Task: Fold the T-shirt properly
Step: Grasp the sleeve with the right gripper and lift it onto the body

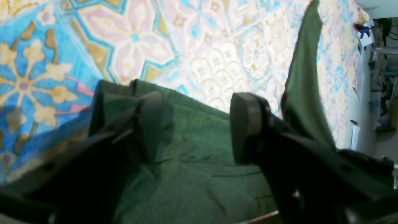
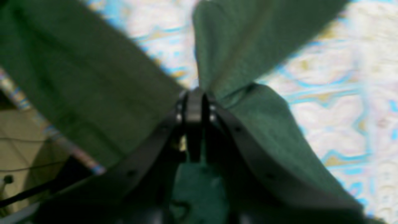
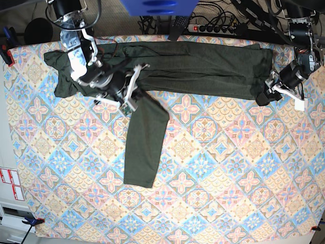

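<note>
A dark olive-green T-shirt (image 3: 203,66) lies stretched in a long band across the 12 o'clock edge of a patterned tablecloth (image 3: 213,152), with 1 long sleeve (image 3: 144,145) running from its 10 o'clock part down toward the cloth's centre. The right gripper (image 3: 133,84), at 10 o'clock in the base view, has its jaws pressed together and pinches the shirt fabric where that sleeve meets the body, cloth spreading away on both sides of the closed tips in the blurred wrist view. The left gripper (image 3: 268,87), at 2 o'clock at the shirt's far end, holds its 2 jaws half open above folded green cloth, gripping nothing.
</note>
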Robot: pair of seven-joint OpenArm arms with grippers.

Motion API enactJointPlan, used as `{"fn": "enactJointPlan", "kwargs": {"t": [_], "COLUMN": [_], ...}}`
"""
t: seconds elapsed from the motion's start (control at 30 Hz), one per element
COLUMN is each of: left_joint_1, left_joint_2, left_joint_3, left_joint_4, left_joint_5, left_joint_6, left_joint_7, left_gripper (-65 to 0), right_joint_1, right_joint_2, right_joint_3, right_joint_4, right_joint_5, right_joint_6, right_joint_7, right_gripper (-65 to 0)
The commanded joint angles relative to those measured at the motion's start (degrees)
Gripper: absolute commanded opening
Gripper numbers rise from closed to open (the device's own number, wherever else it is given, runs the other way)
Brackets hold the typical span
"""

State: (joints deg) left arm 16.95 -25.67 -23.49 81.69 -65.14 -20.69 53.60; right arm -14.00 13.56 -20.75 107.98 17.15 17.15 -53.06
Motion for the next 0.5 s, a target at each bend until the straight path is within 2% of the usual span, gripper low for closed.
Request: {"fn": "enactJointPlan", "kwargs": {"t": [0.0, 0.1, 0.3, 0.37, 0.47], "left_joint_1": [-0.38, -0.38, -0.38, -0.38, -0.64], "left_joint_2": [-1.10, -1.10, -1.10, -1.10, -1.10], "left_joint_3": [-0.47, -0.47, -0.47, -0.47, -0.38], "left_joint_4": [0.90, 0.90, 0.90, 0.90, 0.90], "left_joint_5": [-1.10, -1.10, -1.01, -1.01, -1.01], "left_joint_6": [-0.46, -0.46, -0.46, -0.46, -0.46], "left_joint_7": [-0.73, -0.73, -0.73, -0.73, -0.73], "left_gripper": [-30.9, -30.9, -30.9, -30.9, -30.9], "right_joint_1": [-0.81, -4.51, -5.03, -4.77, -4.51], "right_joint_2": [0.37, 0.37, 0.64, 2.48, 4.42], "right_joint_3": [0.23, -0.39, -6.63, -7.16, -9.97], "right_joint_4": [1.42, 1.60, 1.95, 1.95, 1.86], "right_joint_5": [0.39, 0.57, 0.57, 0.66, 0.66], "right_joint_6": [-0.14, -0.14, -0.14, -0.14, -0.14], "right_joint_7": [1.32, 1.32, 1.23, 0.79, -3.95], "right_gripper": [-64.8, -64.8, -64.8, -64.8, -64.8]}}
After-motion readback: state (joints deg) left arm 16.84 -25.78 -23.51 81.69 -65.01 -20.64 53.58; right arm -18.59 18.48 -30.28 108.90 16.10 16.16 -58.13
